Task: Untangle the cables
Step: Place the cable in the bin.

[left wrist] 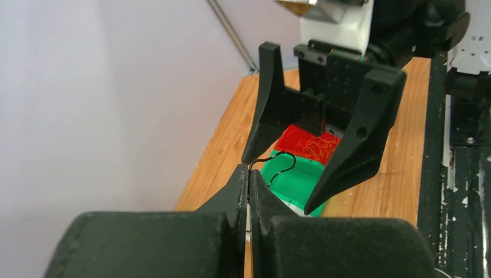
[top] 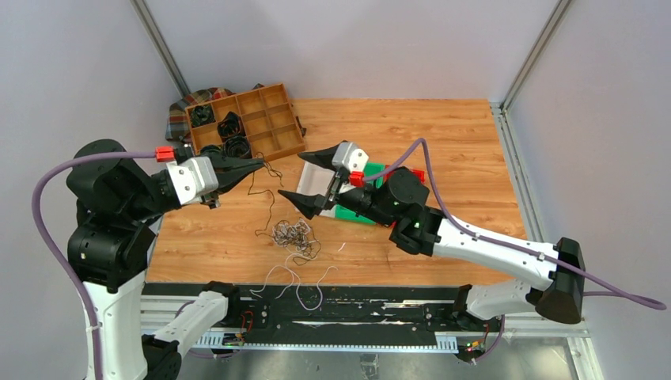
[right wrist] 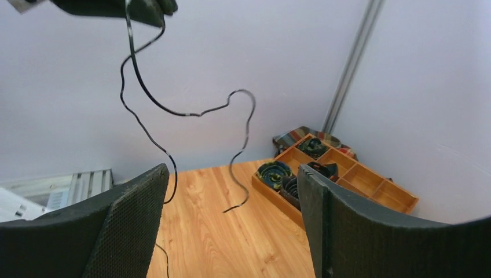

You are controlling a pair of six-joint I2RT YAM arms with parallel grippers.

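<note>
Top view, going left to right: the left hand [top: 257,165] is pinched fully closed on one black wire [right wrist: 186,114] and holds it up off the surface. That strand trails down toward the knotted clump [top: 294,235], which sits around the middle of the surface, nearer the near edge. The right hand [top: 291,176] is just beside the left one, jaws spread wide with nothing in them. I'd call it early days: one strand is partly pulled out, but the clump looks properly knotted and a few white wires [top: 305,286] loop over the near edge. Most of the work's left.
</note>
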